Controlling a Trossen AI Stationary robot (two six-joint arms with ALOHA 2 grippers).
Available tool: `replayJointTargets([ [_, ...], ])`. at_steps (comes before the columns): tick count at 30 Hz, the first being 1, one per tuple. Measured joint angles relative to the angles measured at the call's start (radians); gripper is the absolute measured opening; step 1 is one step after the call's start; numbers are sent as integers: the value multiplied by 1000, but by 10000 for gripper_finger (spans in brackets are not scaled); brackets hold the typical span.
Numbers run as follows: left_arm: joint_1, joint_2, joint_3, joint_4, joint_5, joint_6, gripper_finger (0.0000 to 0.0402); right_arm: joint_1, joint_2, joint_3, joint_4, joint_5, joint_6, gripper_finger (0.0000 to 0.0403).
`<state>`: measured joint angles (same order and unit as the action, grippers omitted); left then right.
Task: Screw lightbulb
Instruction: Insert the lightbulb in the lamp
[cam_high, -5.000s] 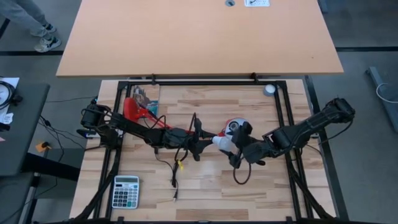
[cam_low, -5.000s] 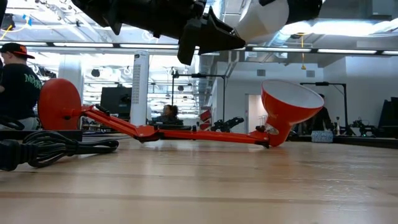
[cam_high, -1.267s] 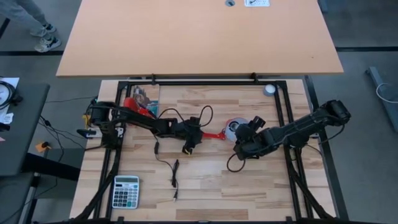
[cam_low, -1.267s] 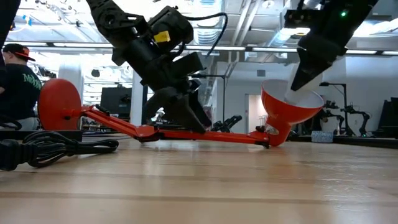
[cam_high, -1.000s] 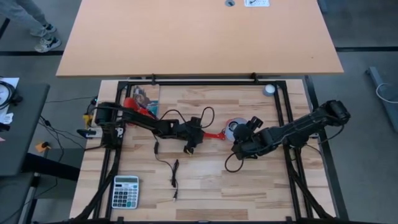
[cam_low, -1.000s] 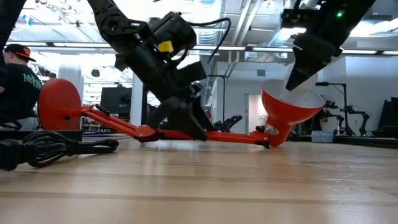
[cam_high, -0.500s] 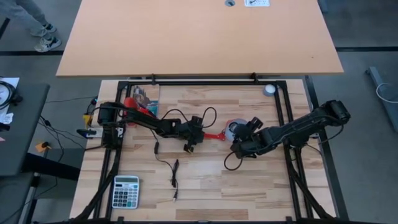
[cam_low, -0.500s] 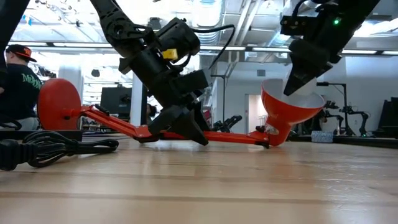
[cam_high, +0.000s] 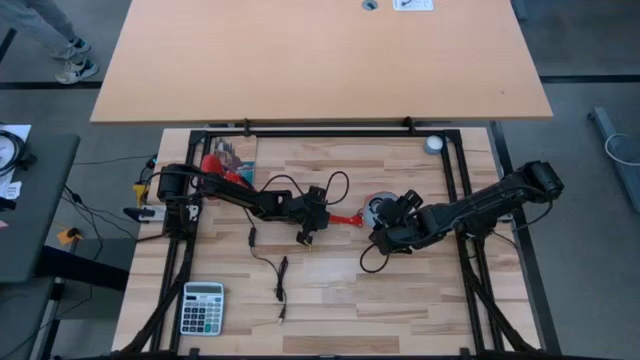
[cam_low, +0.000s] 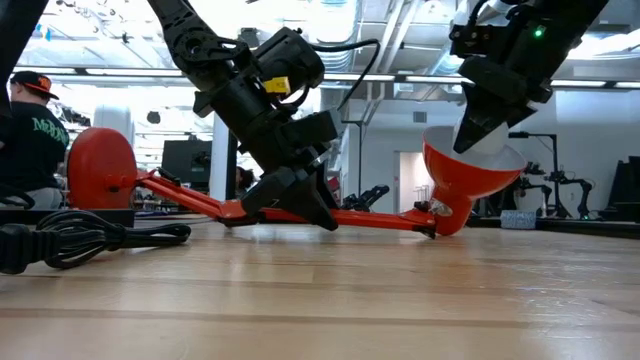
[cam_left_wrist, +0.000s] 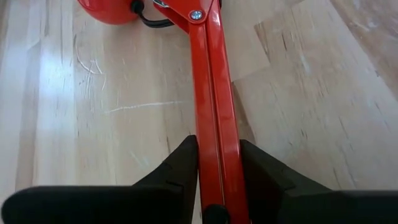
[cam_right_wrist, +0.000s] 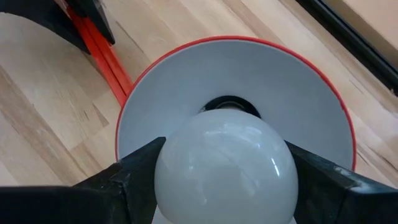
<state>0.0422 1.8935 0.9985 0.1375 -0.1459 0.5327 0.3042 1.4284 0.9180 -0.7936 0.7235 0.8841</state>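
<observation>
Right pincer (cam_right_wrist: 224, 180) clamps lightbulb (cam_right_wrist: 224, 165) over shade (cam_right_wrist: 298, 81), base hidden | left pincer (cam_left_wrist: 217, 174) grips lamp arm (cam_left_wrist: 214, 93)

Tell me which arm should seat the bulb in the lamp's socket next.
The right. Its gripper already holds the lightbulb just in front of the red shade's dark socket. The left gripper is clamped on the lamp's red arm, steadying it.

1. You see a smooth, glossy white lightbulb (cam_right_wrist: 224, 167).
2. Your lamp arm (cam_left_wrist: 214, 124) is shiny red painted metal.
3. Your table (cam_high: 330, 290) is pale wood, faintly scratched.
</observation>
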Motion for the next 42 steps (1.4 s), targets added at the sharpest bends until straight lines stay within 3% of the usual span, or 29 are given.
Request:
replayJointTargets([
  [13, 0, 7, 1, -1, -13, 13, 113, 1, 0, 0, -4, -4, 34, 286],
  [23, 0, 7, 1, 2, -30, 15, 83, 1, 0, 0, -3, -14, 95, 286],
  [42, 1, 7, 1, 0, -22, 18, 82, -9, 21, -2, -25, -19, 83, 286],
])
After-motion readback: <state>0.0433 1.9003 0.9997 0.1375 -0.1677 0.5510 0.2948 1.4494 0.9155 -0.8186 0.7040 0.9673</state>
